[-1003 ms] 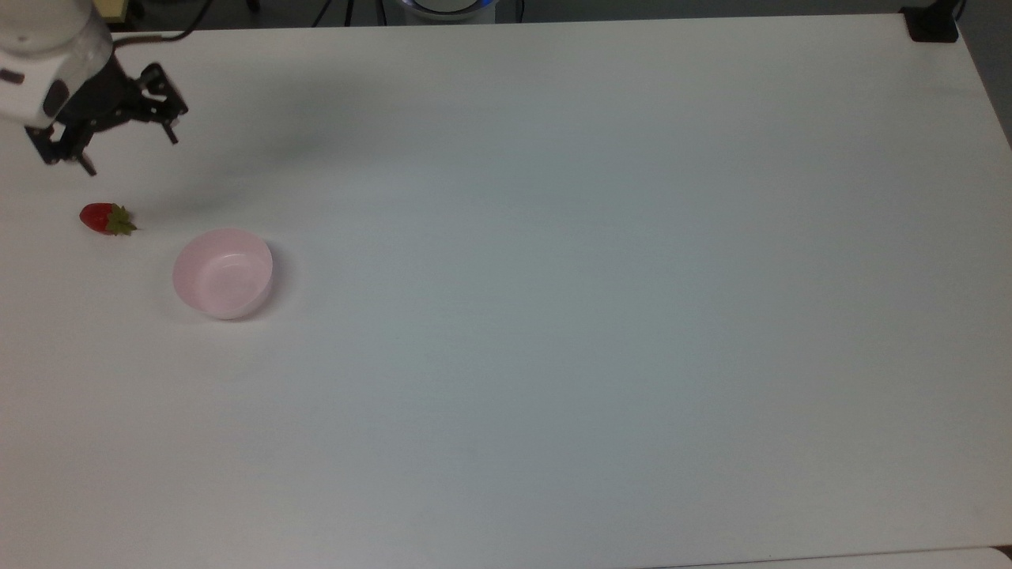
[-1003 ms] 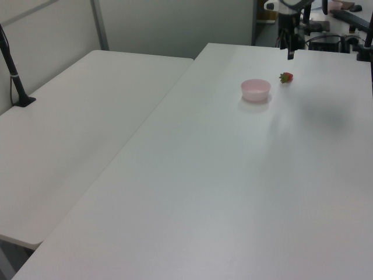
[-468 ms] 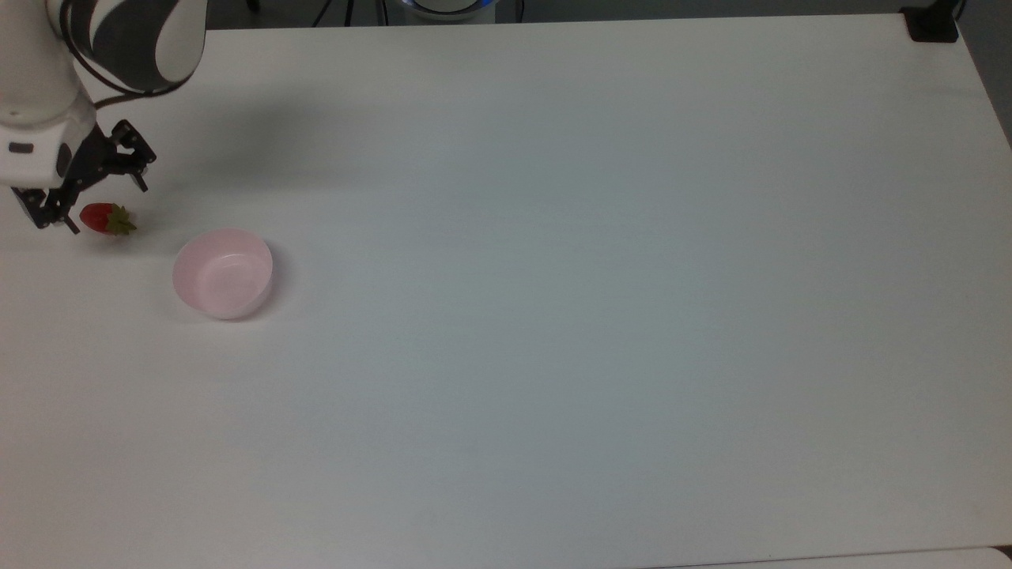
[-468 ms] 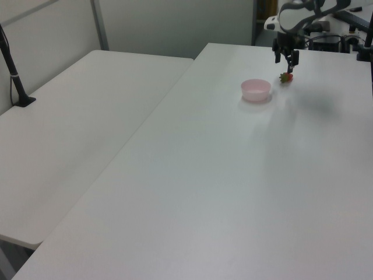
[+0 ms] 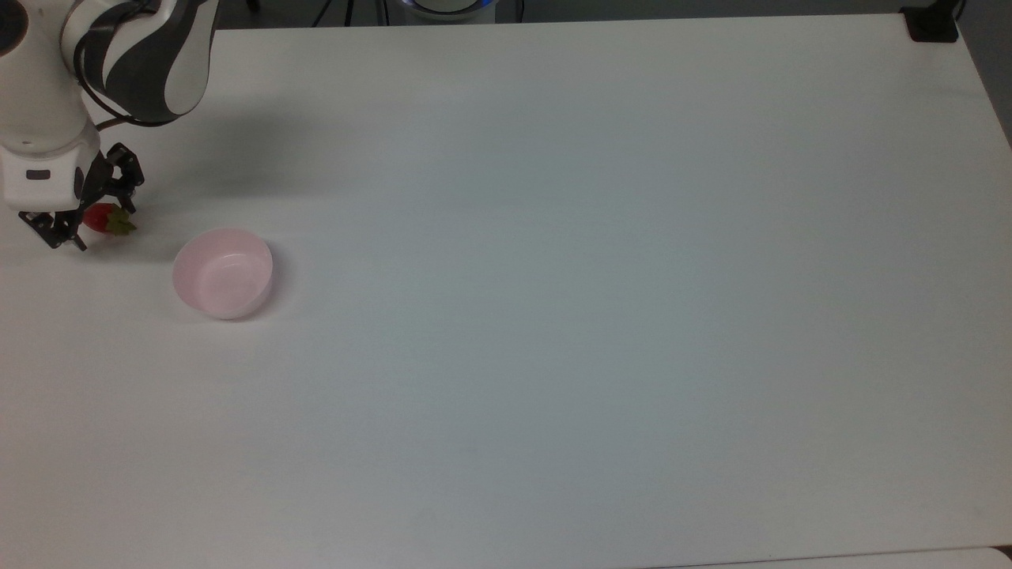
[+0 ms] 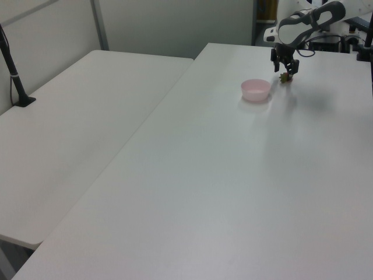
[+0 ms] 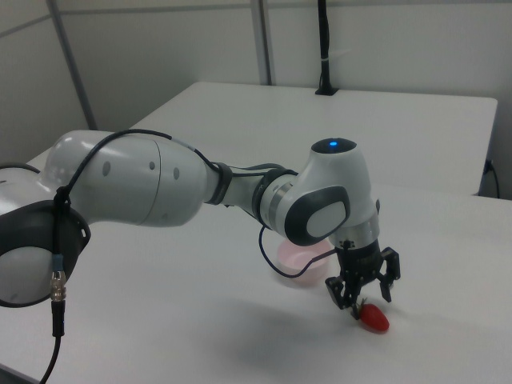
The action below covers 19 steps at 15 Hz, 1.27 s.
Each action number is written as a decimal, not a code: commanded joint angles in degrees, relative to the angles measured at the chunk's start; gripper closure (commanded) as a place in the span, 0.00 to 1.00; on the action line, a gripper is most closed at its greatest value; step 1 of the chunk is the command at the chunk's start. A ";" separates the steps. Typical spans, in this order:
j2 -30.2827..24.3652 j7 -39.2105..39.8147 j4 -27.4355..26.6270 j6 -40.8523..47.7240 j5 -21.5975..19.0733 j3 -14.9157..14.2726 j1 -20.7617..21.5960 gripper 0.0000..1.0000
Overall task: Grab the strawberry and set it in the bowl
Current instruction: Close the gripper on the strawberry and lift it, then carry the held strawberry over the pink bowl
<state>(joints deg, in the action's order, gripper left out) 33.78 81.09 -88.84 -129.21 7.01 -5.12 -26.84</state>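
Note:
A small red strawberry (image 5: 99,218) with a green cap lies on the white table (image 5: 553,276) near the top view's left edge. My gripper (image 5: 107,227) is down at table height and open, one finger on each side of the strawberry. The right view shows the strawberry (image 7: 374,318) just under the spread fingers of the gripper (image 7: 370,304). In the left view the gripper (image 6: 285,72) stands over the strawberry (image 6: 284,77). The pale pink bowl (image 5: 223,273) sits upright and empty a short way toward the top view's right of the fruit, also seen as the bowl (image 6: 256,89) and, partly behind my wrist, the bowl (image 7: 294,258).
A black clamp (image 5: 931,24) grips the table's corner at the top view's upper right. A second white table (image 6: 76,128) adjoins on the left view's left, with a black post (image 6: 14,73) on it. The white arm (image 7: 160,192) spans the right view's left.
The gripper came down and toward the strawberry, from above and behind it to astride it at table height. The fingers stayed open. Strawberry and bowl have not moved.

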 commanded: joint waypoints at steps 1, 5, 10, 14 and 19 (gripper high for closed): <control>-0.20 2.14 0.07 -0.60 0.63 0.11 -0.76 0.55; -0.47 2.06 -0.89 -0.08 2.47 0.02 -0.76 0.62; -3.71 0.40 -0.11 4.21 1.43 0.63 -0.67 0.61; -7.31 -6.37 1.13 9.24 0.29 1.25 1.61 0.58; -9.17 -15.58 1.83 10.91 -4.47 1.25 8.11 0.57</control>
<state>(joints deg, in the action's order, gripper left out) 25.96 71.97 -86.07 -119.56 3.84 -3.37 -22.92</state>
